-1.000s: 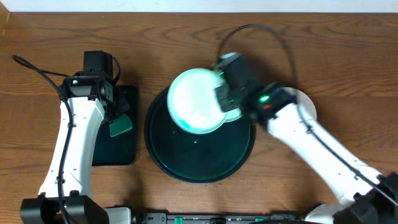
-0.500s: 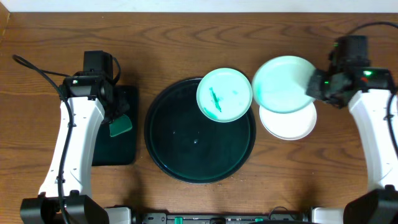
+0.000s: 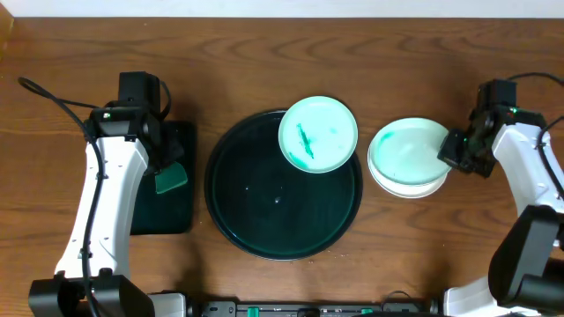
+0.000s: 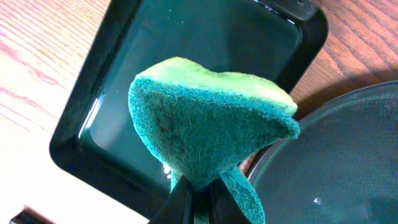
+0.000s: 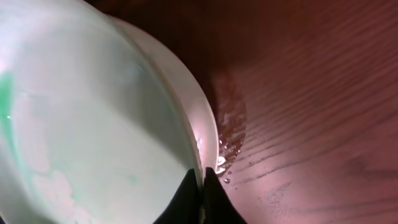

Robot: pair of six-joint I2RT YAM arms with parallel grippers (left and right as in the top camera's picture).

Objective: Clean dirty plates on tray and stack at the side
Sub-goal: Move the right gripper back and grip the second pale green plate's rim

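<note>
- Overhead view: stacking is the step in hand. The right end effector (image 3: 458, 151) pinches the rim of a wiped turquoise plate (image 3: 407, 150) set over the white plate (image 3: 414, 187) on the table (image 3: 264, 62).
- Next, I judge, it should let go and fetch the smeared turquoise plate (image 3: 317, 134).
- That plate alone lies in the round tray (image 3: 256, 211), at its far right edge.
- The left end effector (image 3: 167, 173) is clamped on a green sponge (image 4: 205, 124) above the rectangular tray (image 4: 186, 56).

My right pincer (image 3: 448, 151) swung off the tray (image 3: 238, 202) and way out right; the turquoise plate (image 3: 407, 151) it's pinching dropped onto the white plate (image 3: 405, 188) on the tabletop; the smeared plate (image 3: 318, 135) is uncovered now
</note>
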